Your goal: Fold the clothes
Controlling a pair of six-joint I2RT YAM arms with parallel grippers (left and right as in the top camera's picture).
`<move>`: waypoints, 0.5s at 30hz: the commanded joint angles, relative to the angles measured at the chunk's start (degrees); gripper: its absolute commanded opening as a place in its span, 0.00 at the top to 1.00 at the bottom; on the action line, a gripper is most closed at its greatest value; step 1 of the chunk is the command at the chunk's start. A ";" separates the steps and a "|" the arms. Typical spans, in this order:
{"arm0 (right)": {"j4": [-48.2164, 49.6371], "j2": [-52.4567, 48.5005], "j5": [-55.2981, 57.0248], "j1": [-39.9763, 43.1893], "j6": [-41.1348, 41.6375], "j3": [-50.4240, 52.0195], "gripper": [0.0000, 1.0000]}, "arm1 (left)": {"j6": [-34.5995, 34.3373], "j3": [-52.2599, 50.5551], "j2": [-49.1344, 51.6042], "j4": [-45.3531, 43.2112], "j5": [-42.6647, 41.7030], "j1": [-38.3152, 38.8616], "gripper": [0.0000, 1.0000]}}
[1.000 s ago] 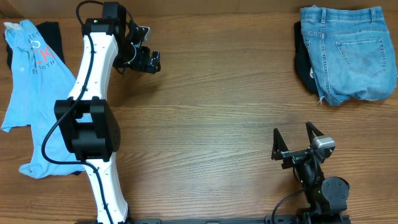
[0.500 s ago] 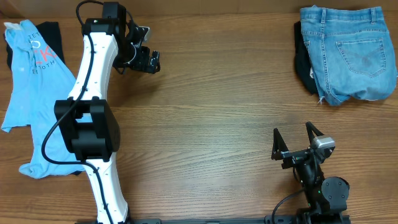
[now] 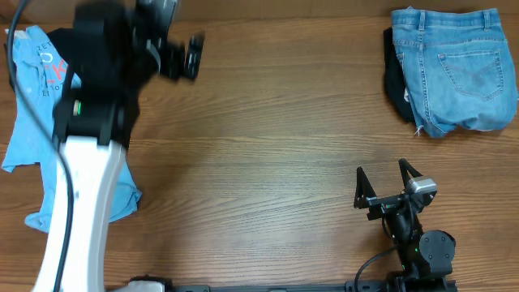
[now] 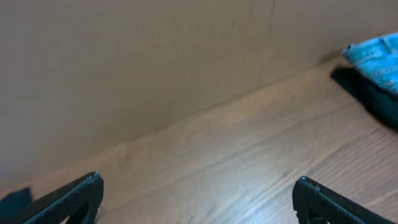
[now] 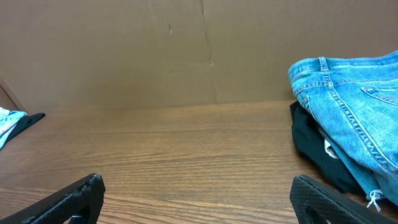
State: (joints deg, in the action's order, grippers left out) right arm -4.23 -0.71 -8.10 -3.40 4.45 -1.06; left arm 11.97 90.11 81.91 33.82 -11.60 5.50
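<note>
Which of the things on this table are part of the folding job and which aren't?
Job: denim jeans, black garment under them, pale-blue T-shirt.
Not the job: wooden table, brown back wall.

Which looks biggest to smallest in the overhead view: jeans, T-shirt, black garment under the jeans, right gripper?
1. jeans
2. T-shirt, partly hidden by the left arm, so these two are unsure
3. black garment and right gripper look alike
</note>
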 commanded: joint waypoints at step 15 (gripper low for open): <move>0.24 0.48 0.35 0.11 0.02 0.61 0.00 | -0.66 -72.52 -56.61 -30.99 1.42 -6.05 0.00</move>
State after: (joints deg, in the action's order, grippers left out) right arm -4.29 -0.69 -8.10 -3.40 4.47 -1.06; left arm 11.94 22.72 30.13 4.91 -9.02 1.10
